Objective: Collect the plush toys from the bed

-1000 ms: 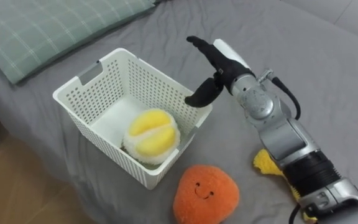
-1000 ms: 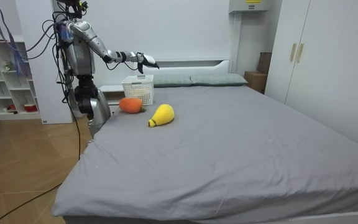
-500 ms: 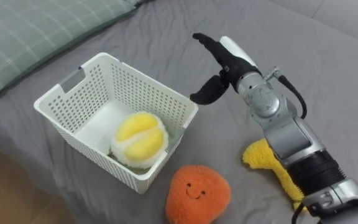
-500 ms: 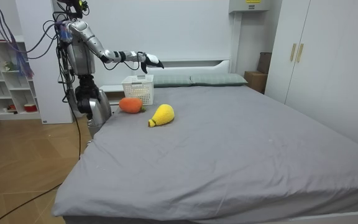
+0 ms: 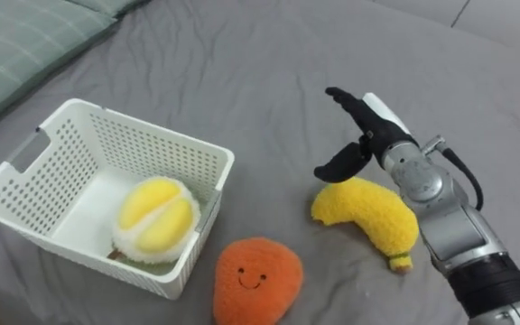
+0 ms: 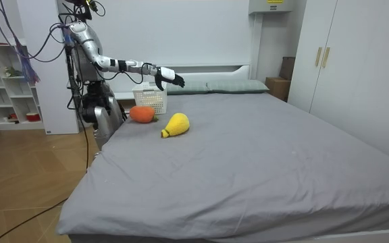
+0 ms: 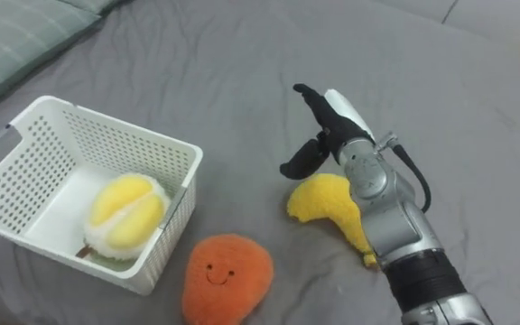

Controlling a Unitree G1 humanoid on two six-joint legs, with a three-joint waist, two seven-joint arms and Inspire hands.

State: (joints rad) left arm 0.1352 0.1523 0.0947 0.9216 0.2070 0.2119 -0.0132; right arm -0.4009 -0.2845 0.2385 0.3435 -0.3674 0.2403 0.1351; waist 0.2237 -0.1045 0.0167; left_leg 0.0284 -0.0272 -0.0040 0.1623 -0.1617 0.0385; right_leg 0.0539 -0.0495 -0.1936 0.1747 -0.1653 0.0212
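Left eye view is showing me the right hand (image 5: 368, 135) hovering high over the bed, well above the banana (image 5: 373, 217). Its fingers are stretching out straight and its thumb is hanging down toward the toy, so the hand is spread wide and holding nothing. The thumb tip is clear of the plush.

The banana is lying curved on the grey bed (image 5: 242, 63), its stem end pointing toward the near edge where the robot is standing. The basket (image 5: 138, 149), white and perforated, is resting toward the left edge of the bed. A round yellow plush (image 5: 156, 212) is lying inside it, against the wall on the banana's side. The orange (image 5: 255, 280), a round plush with a smiling face, is sitting on the bed just beside the basket's near corner, between basket and banana. A checked green pillow (image 5: 16, 41) is lying beyond the basket, at the head of the bed.

Room view is showing me the robot standing at the side edge of the bed near its head corner, at the room view's left. It is reaching its right arm out over the toys. Basket, orange and banana are all sitting grouped at that corner.
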